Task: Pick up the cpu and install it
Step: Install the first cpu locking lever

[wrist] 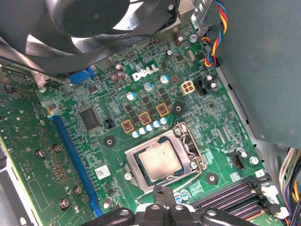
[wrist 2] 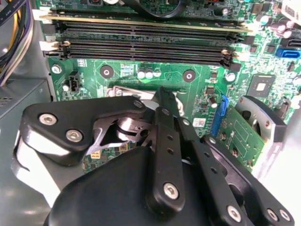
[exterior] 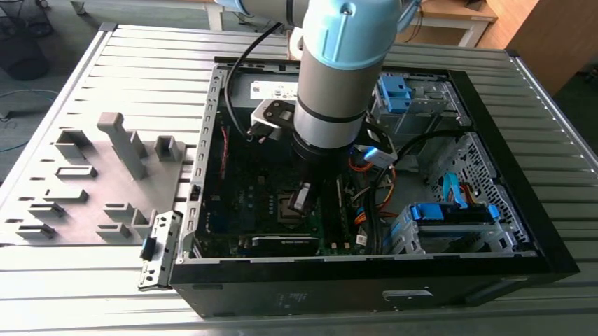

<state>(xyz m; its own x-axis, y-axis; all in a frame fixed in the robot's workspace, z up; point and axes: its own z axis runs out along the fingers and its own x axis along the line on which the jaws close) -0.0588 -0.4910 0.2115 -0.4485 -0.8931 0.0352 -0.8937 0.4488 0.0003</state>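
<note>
Closest to you in the first wrist view, the pincer (wrist: 165, 200) hangs just above the motherboard (wrist: 94, 141), its dark fingertips (wrist: 160, 192) meeting at a narrow point at the edge of the socket frame (wrist: 190, 146). They look pressed together with nothing between them, so you have a clenched, empty pincer. In the second wrist view the same fingertips (wrist 2: 165, 96) reach over the socket rim, and the pincer body hides most of the board below.

Just past the tips lies the cpu (wrist: 160, 158), flat in its socket, metal top facing up, and the tips do not touch it. The frame surrounds it on all sides, so there is very little room at the chip's edges. Small round capacitors (wrist: 149, 127) stand close beside the frame on one side; the memory slots (wrist: 235, 195) run near its other side. In the second wrist view these slots (wrist 2: 146, 40) are long dark bars beyond the socket.

Farther out, the fan (wrist: 89, 19) hangs over the board, and coloured wires (wrist: 214, 33) go down beside a grey wall.

In the exterior view, you see the arm (exterior: 337, 84) descending into the open computer case (exterior: 523, 231), whose black rim closes the space around it. The case stands on a ribbed metal surface (exterior: 150, 63), with a grey fixture plate (exterior: 84, 196) on the exterior view's left.
</note>
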